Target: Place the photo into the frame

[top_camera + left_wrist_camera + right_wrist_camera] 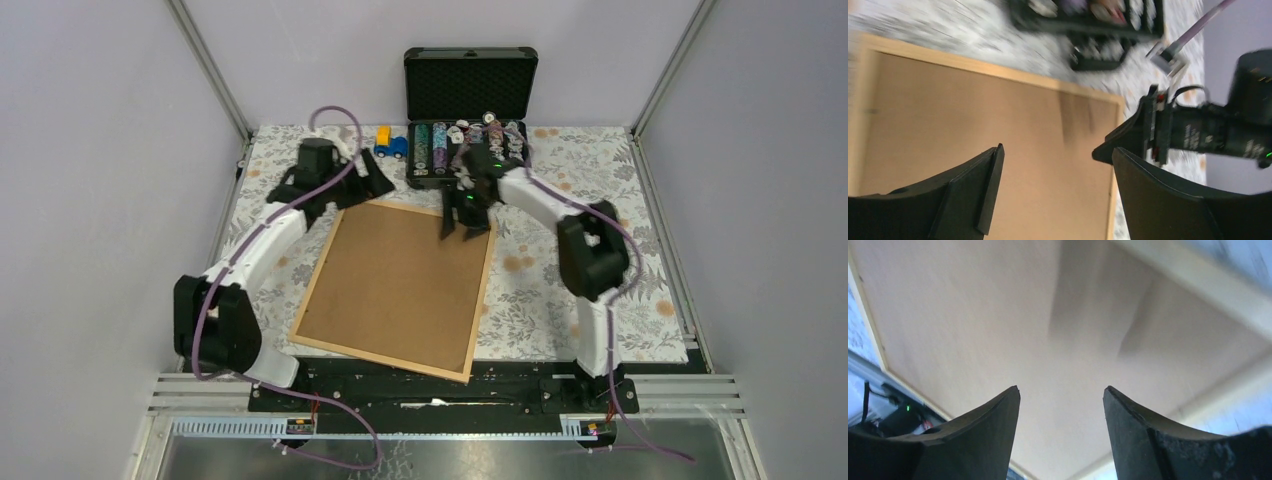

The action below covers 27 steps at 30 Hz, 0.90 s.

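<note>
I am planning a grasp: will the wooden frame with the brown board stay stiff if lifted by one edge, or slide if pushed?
Probably stiff: the frame has straight wooden rails around a flat brown board. Likely light for its size, since the rails look thin. Lying flat on the floral cloth, it would probably slide rather than tip.

Thin light natural-wood frame (855,120), smooth, around matt brown hardboard backing sheet (400,285); floral table cover (560,290), possibly cloth; black hard-plastic case (470,85) with dimpled foam lining.
</note>
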{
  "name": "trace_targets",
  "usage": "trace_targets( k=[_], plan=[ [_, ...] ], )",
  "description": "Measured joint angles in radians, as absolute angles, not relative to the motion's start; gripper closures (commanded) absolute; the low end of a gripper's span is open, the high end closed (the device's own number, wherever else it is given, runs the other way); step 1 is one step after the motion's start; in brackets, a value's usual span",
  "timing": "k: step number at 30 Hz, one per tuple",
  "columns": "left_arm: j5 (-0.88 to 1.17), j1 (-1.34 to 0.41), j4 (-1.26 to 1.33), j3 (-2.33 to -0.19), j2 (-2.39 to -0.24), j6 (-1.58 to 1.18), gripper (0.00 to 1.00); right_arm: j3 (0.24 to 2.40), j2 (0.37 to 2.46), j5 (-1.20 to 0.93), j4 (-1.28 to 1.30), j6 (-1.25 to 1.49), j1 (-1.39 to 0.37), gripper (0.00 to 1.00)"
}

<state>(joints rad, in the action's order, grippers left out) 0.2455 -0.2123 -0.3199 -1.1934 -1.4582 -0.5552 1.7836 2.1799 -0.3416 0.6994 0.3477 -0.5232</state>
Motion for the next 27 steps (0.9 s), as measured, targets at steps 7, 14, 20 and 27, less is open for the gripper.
trace_targets(
  k=[7, 14, 20, 27],
  plan=[
    [0.472, -0.462, -0.161, -1.064, -1.601, -0.666, 0.36, 1.217, 1.684, -0.371, 0.62, 0.35, -0.323, 0.41],
    [0.606, -0.646, 0.073, -0.981, -1.818, -0.824, 0.58, 0.902, 1.595, -0.547, 0.491, 0.372, -0.276, 0.56],
    [0.608, -0.643, 0.105, -0.938, -1.877, -0.886, 0.71, 0.85, 1.626, -0.596, 0.45, 0.398, -0.336, 0.67],
    [0.58, -0.632, 0.099, -0.926, -1.877, -0.904, 0.79, 0.91, 1.749, -0.551, 0.437, 0.451, -0.363, 0.72]
  ],
)
